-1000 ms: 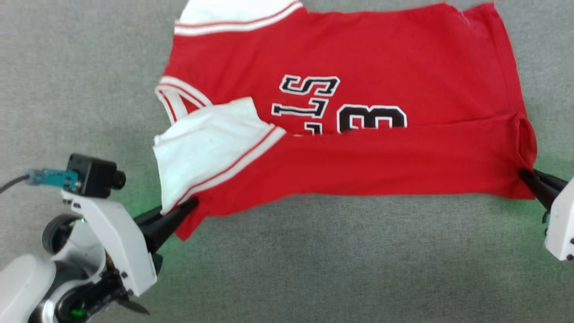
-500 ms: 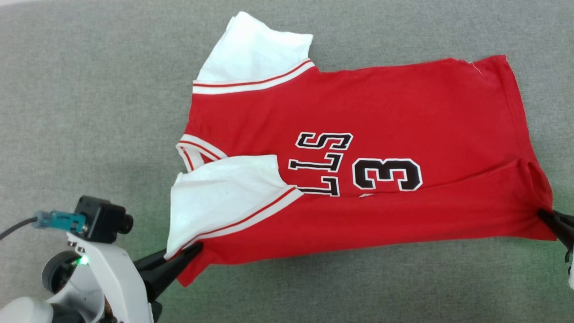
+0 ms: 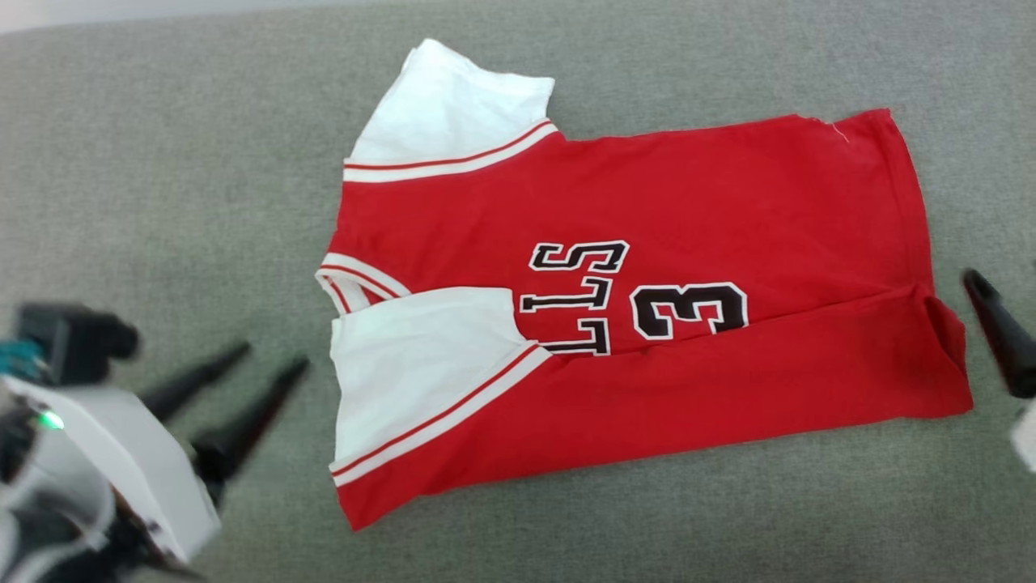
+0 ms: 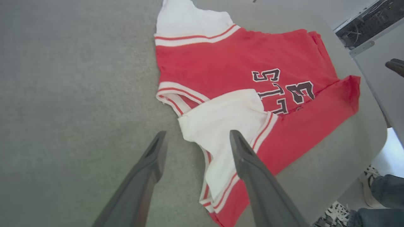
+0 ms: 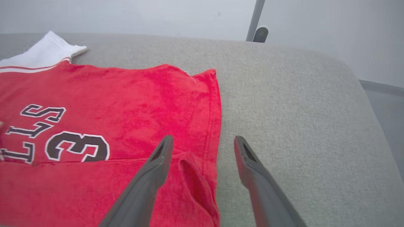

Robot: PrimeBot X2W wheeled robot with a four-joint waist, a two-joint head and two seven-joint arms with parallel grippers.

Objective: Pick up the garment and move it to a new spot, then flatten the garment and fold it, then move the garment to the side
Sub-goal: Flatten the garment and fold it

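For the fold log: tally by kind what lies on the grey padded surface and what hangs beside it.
Soft bright-red fabric garment with white sleeves, lying partly folded: 1
Dark two-fingered grippers, both open: 2 (left gripper, right gripper)
Total: 3

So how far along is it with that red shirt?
Done: the bright-red fabric garment with white sleeves lies flat on the grey padded surface, its near edge folded over the lettering. In hand: nothing; the left gripper and right gripper are both open, beside it. Left: probably further folds, then moving it aside.
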